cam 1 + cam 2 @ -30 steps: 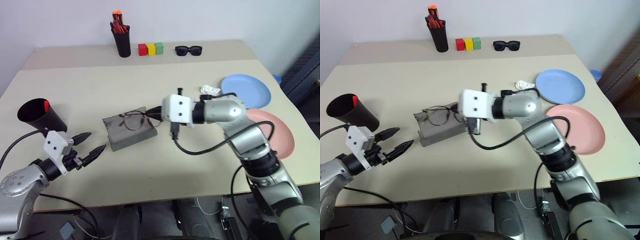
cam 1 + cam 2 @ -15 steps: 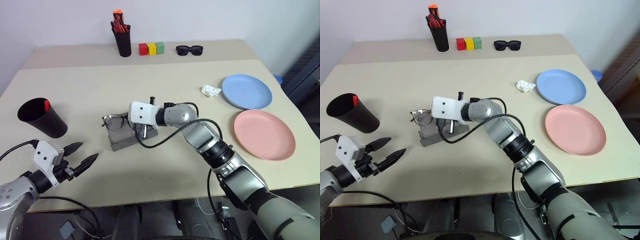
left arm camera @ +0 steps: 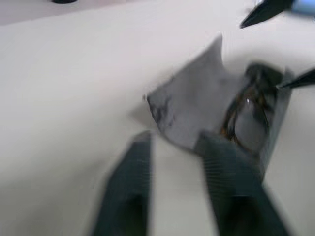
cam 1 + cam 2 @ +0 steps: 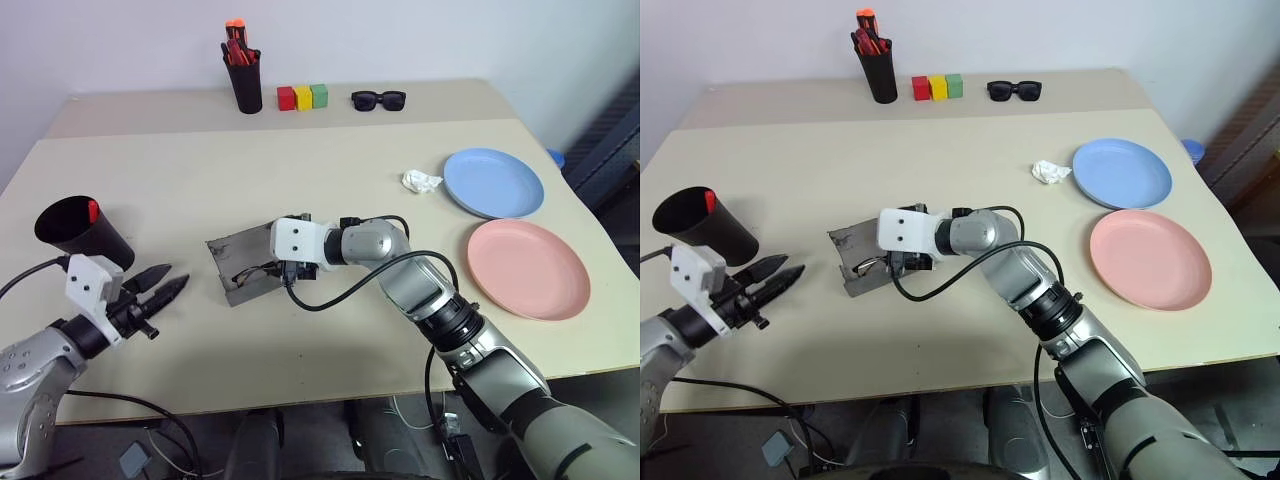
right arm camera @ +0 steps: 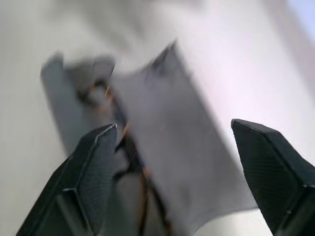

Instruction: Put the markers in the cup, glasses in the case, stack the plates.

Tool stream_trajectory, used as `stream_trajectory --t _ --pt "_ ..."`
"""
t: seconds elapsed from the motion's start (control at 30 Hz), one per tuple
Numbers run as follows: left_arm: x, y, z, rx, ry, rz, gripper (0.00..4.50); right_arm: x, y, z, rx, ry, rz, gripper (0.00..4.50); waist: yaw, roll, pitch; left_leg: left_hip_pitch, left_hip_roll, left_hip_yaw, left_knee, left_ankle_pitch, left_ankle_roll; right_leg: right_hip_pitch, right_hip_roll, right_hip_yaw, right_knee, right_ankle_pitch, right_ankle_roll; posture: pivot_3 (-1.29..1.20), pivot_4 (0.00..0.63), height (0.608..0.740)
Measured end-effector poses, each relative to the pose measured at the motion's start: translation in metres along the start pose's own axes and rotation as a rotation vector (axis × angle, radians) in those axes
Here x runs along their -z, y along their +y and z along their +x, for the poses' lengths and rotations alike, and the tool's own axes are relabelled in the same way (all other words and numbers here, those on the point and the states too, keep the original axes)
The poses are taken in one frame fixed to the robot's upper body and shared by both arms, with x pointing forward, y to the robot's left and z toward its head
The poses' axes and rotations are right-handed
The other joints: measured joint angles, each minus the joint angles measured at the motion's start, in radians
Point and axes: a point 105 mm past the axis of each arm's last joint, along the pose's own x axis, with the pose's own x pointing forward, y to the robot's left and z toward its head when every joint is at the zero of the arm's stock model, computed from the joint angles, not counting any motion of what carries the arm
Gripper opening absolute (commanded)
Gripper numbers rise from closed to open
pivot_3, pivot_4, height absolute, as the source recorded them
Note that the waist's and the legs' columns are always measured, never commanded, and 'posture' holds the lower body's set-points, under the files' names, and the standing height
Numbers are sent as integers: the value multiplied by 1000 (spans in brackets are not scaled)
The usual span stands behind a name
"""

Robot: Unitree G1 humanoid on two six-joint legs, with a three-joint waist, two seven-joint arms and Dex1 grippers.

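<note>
The grey case (image 4: pixel 232 258) lies open mid-table with the wire-framed glasses (image 4: pixel 256 272) resting inside it. My right gripper (image 5: pixel 173 128) hovers just over the case, open wide, with nothing between its fingers; its white wrist block (image 4: pixel 297 240) sits at the case's right end. My left gripper (image 4: pixel 179 275) hangs to the left of the case, partly open and empty. The black cup (image 4: pixel 75 232) stands at the far left, and a marker's red-orange end (image 4: pixel 92 210) shows inside it. On the right, the light blue plate (image 4: pixel 495 183) and the pink plate (image 4: pixel 528 268) lie side by side.
Along the back edge stand a black pen holder (image 4: pixel 242 85) with bunched red-orange markers, three coloured blocks (image 4: pixel 302 97) and black sunglasses (image 4: pixel 378 99). A crumpled white scrap (image 4: pixel 421 181) lies beside the blue plate.
My right gripper has opened and let go of the glasses, which now lie in the case. My left gripper's fingers have partly closed and the hand has lifted slightly.
</note>
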Motion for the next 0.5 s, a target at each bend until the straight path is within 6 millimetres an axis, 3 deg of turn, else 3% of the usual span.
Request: stream_trajectory --t 0.13,0.27,0.5 --pt "-25 8 40 -35 -21 11 29 -12 3 -18 -6 -84 13 3457 14 -1 -1 0 0 -1 1 0 0 2 0 -1 -1 0 1 0 150 740" --pt "-42 4 82 -19 -5 -41 29 -7 7 -48 -1 -105 27 3457 16 -1 0 1 -1 -2 1 0 0 3 0 -1 -1 0 1 0 150 740" --pt "-18 14 119 -88 283 -192 29 24 3 -102 72 8 106 3457 6 0 0 1 -1 -3 0 0 0 3 1 -2 0 0 2 0 150 740"
